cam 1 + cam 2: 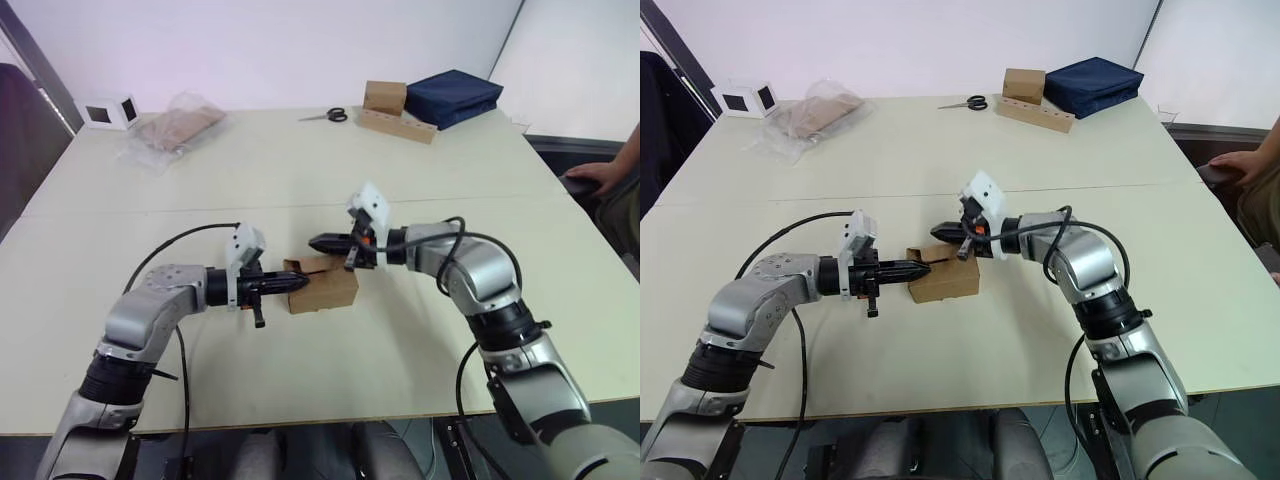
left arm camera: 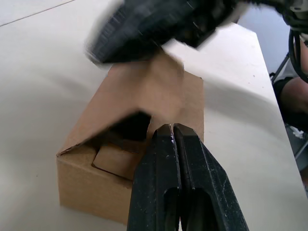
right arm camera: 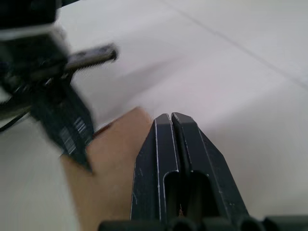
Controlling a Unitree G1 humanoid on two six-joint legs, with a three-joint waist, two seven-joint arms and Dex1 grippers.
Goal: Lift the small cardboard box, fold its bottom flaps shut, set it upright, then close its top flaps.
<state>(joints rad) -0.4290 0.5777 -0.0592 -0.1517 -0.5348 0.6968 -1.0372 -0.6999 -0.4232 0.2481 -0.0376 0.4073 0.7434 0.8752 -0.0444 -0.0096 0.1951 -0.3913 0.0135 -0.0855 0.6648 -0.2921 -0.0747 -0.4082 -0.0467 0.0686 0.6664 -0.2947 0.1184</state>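
Note:
The small cardboard box stands upright at the middle of the table. Its open end faces up, and my left gripper is shut with its tip at that opening. In the left wrist view the end flaps sit partly folded inward, and one flap stands raised above the opening. Whether these are the bottom flaps or the top flaps I cannot tell. My right gripper is shut and hovers just over the box's top edge, close to the raised flap. Nothing is held between either pair of fingers.
At the far right stand a blue bag and a brown box on a cardboard strip, with scissors beside them. A plastic bag and a small white box lie far left. A person's hand rests at the right edge.

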